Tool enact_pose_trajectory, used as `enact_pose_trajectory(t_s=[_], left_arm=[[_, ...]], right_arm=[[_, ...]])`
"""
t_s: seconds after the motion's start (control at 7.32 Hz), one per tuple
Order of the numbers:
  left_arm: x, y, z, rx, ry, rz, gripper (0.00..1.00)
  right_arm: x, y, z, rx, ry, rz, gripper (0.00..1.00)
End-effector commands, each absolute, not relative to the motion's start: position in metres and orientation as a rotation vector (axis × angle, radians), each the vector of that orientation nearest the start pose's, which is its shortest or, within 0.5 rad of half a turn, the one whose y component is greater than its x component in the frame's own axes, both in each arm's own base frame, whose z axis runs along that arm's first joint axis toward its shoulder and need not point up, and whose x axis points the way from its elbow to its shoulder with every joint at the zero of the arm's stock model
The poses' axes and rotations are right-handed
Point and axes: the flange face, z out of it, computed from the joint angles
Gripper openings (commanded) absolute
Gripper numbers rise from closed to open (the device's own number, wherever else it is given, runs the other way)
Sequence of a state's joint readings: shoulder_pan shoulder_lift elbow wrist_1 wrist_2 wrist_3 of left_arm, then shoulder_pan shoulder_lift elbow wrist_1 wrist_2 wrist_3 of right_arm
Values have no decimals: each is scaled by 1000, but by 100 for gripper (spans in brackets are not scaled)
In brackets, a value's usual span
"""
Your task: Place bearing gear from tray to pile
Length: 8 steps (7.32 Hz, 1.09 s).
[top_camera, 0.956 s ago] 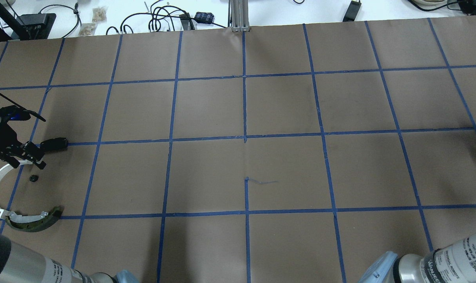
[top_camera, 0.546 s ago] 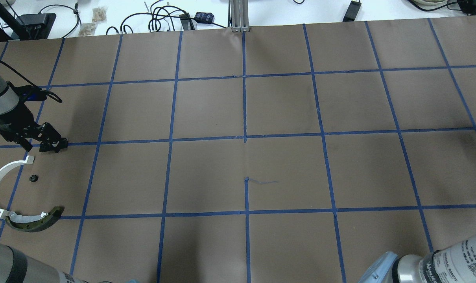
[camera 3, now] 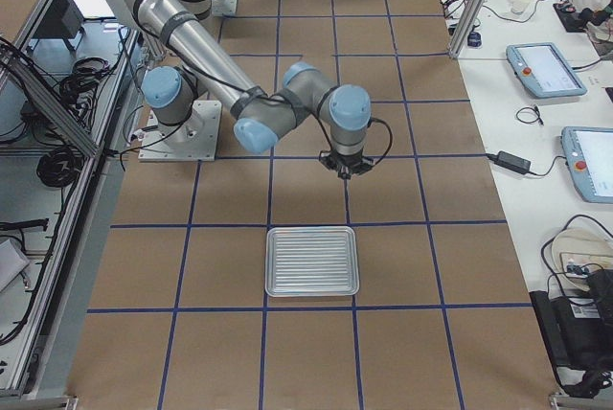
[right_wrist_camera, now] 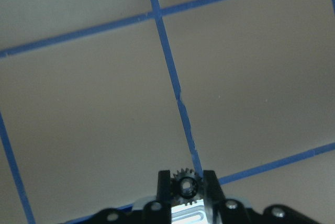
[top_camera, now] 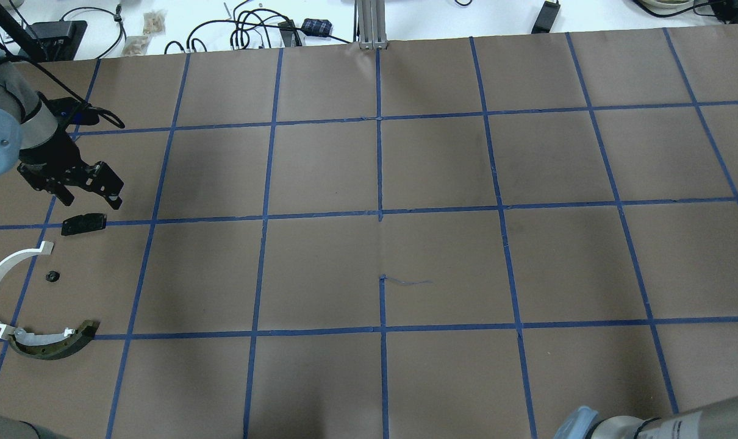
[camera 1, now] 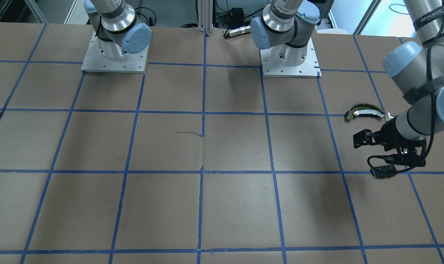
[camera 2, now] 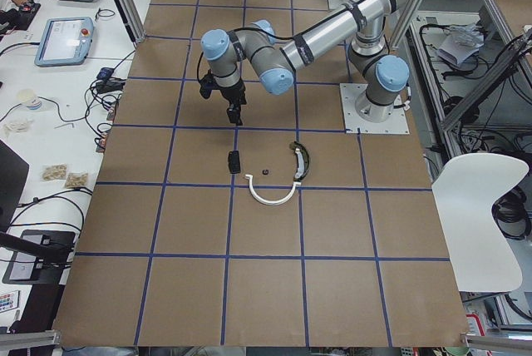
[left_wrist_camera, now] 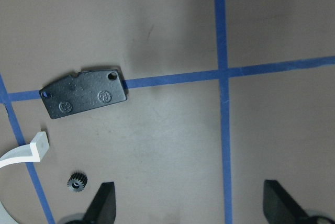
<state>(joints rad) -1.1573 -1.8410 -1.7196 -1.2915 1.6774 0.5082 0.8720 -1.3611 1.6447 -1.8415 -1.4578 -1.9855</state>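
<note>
R grip: gear; L arm "WANJEED"

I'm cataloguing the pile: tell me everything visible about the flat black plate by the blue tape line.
The black plate is flat, rectangular, matte and grainy, metal-looking, with two open corner holes and two round embossed spots. It lies slightly skewed over a blue tape line, apart from the white arc and small gear. Nothing grips it; the open left gripper hovers above.

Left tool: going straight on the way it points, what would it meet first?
Probably bare table paper by the blue tape; the black plate and small gear lie off to one side.
</note>
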Motion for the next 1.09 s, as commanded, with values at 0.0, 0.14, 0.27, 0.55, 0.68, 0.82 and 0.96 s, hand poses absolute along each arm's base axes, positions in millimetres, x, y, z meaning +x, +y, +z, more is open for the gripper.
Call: enact_pose_trajectory(t_s=[0.0, 0.14, 0.27, 0.55, 0.68, 0.82, 0.96], left_arm=[[57, -565, 313, 90, 3101, 209, 100], [25, -565, 321, 141, 3091, 184, 100], [12, -564, 326, 176, 3086, 169, 100], [-2, -563, 332, 122, 3145, 132, 100], [-17, -562, 332, 105, 3145, 129, 100], [-40, -563, 327, 147, 3145, 142, 100], [-60, -565, 320, 196, 3139, 150, 100]], right_arm=[[-109, -535, 412, -1607, 2606, -100, 28], [-43, -540, 418, -1498, 2668, -89, 29], [18, -543, 416, -1375, 2721, -70, 28], [131, -543, 401, -1118, 2831, -52, 27], [185, -549, 390, -1038, 2883, -145, 27], [229, -545, 379, -952, 2907, -180, 28], [254, -544, 363, -738, 2955, -156, 28]])
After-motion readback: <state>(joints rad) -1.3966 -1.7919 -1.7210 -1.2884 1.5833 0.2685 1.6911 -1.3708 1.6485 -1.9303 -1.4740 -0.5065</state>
